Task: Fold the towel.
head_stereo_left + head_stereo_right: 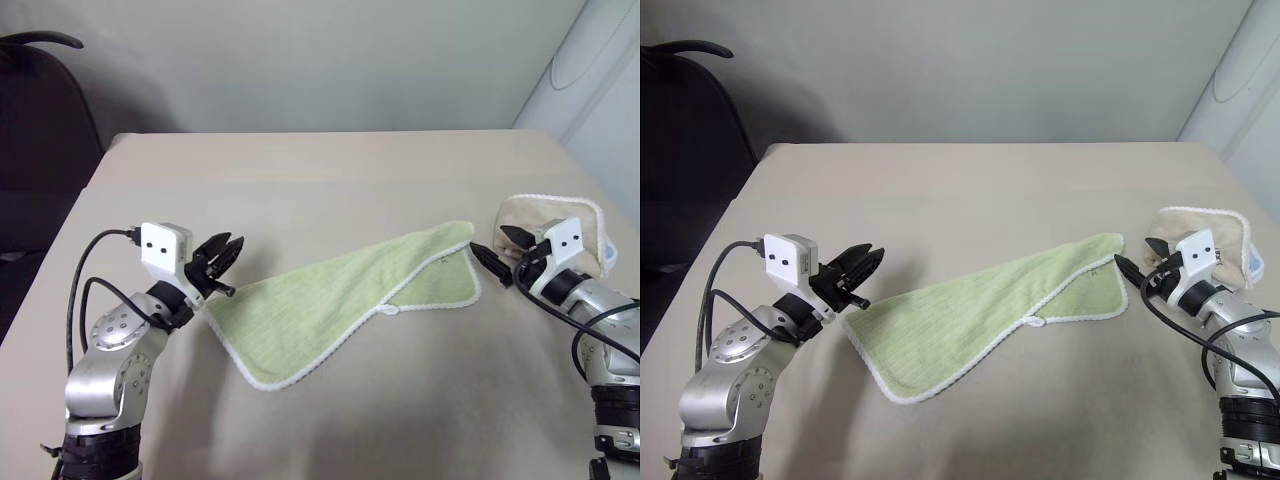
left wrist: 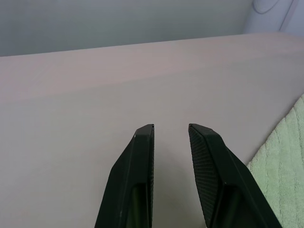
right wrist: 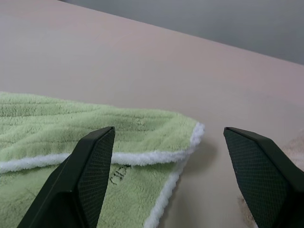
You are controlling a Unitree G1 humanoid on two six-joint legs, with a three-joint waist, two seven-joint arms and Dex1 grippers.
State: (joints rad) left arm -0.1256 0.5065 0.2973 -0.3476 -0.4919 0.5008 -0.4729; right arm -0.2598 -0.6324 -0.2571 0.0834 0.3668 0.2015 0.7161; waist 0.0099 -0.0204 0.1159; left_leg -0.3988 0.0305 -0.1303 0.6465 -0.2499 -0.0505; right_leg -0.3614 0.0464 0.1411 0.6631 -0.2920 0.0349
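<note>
Towel (image 1: 340,300) lies half-folded on the bench (image 1: 330,170); left gripper (image 1: 222,262) slightly parted, right gripper (image 1: 503,256) wide, both empty—grasp its 3 o'clock corner next.

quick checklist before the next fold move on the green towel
1. Light green terry towel lies on the beige table, already folded once along a diagonal: ok.
2. Left gripper open, holding nothing, beside the towel's left corner: ok.
3. Right gripper open wide, at the towel's right corner, not gripping: ok.
4. Beige towel with white edging sits close behind the right gripper: not ok, could snag.
5. White loop lies free at the front edge: ok.
</note>
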